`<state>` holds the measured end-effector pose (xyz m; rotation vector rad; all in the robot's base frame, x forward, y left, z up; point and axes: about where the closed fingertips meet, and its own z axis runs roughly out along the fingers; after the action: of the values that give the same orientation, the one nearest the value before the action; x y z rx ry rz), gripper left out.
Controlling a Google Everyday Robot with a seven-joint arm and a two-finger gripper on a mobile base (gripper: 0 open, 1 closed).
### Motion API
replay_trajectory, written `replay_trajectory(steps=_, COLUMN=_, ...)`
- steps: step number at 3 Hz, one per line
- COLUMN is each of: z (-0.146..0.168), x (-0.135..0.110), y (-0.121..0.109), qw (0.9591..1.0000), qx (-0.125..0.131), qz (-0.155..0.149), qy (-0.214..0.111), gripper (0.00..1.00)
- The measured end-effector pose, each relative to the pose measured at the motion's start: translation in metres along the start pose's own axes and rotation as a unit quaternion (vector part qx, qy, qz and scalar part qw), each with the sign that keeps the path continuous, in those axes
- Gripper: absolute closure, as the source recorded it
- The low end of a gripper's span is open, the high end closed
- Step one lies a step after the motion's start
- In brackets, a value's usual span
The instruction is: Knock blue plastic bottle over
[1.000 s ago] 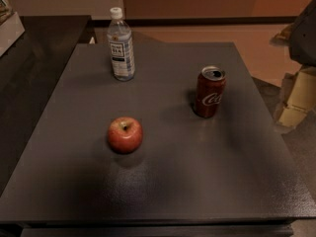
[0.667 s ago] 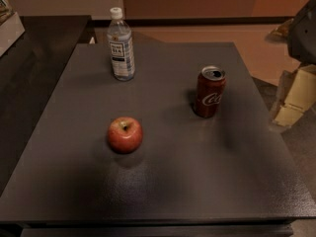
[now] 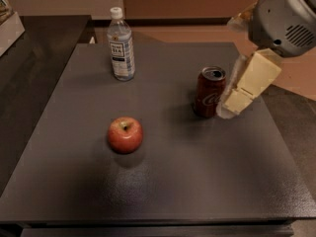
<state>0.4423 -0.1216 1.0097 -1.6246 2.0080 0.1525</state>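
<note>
The blue plastic bottle point(image 3: 121, 44) stands upright at the back left of the dark table point(image 3: 163, 181), clear bluish plastic with a white cap and a white and dark-blue label. My gripper point(image 3: 232, 105) hangs from the grey arm at the upper right, its cream fingers pointing down-left just right of a red Coca-Cola can point(image 3: 209, 92). The gripper is far to the right of the bottle and holds nothing.
A red apple point(image 3: 125, 134) sits left of the table's middle. A second dark counter point(image 3: 39, 43) adjoins at the left, with a pale box point(image 3: 9, 23) at its far left edge. Brown floor and wall lie behind.
My arm and gripper have swung in from the right edge over the table, and now hang beside the can. The bottle, can and apple have not moved.
</note>
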Motion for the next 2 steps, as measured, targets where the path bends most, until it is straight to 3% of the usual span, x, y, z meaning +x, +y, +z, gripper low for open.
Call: replay_trajectory(steps=2, z=0.034, x=-0.063, y=-0.009, qw=0.9958, qx=0.042, qz=0.061, qy=-0.055, gripper=0.00)
